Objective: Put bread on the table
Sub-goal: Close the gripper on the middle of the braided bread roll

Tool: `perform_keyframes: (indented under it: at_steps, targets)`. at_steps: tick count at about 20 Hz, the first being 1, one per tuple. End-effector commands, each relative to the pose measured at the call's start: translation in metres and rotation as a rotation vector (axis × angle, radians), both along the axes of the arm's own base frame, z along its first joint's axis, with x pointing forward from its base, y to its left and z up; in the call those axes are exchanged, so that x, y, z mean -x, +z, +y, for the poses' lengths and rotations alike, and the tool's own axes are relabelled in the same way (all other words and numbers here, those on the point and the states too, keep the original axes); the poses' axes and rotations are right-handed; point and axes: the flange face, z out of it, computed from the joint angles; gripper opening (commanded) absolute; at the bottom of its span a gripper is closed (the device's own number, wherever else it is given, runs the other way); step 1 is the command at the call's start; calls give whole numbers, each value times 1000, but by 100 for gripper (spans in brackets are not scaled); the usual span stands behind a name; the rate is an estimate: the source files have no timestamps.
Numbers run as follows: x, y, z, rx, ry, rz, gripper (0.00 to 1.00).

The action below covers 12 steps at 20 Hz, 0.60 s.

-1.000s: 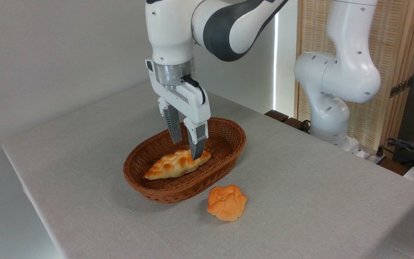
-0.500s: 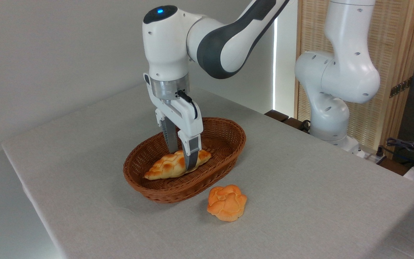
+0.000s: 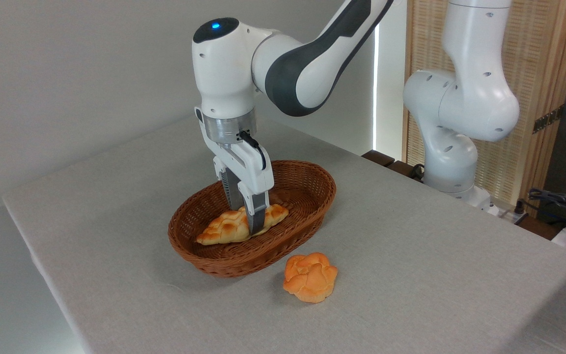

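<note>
End effector [image 3: 247,216] points straight down into the basket [image 3: 312,184], fingers on either side of the bread [image 3: 224,227] near its middle-right. Near finger [image 3: 257,216] crosses the loaf's front face; far finger sits behind the loaf, tip hidden. Fingers widely spread, about the loaf's width; cannot tell whether they are pressing the bread or just alongside it. Bread lies flat on the basket floor, directly under the end effector, long axis running lower-left to upper-right, most of its length sticking out to the left of the fingers, short end to the right. Basket sits on the grey tabletop [image 3: 410,236], rim surrounding the fingers on all sides. Round orange bun [image 3: 310,277] on the tabletop, below and right of the end effector, just outside the basket's front rim, not touching it. Arm's wrist rises above the end effector, blue light [image 3: 215,25] on top; arm base stands well to the right at the tabletop edge.
</note>
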Motion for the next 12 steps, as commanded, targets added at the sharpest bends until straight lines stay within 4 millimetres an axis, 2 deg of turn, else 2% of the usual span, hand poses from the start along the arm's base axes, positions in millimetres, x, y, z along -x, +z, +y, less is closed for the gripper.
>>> perform_keyframes:
  at_steps: [1, 12]
  targets:
    - [0, -2, -5, 19, -18, -13, 20]
    - [-1, 7, 2, 21, -7, -19, 20]
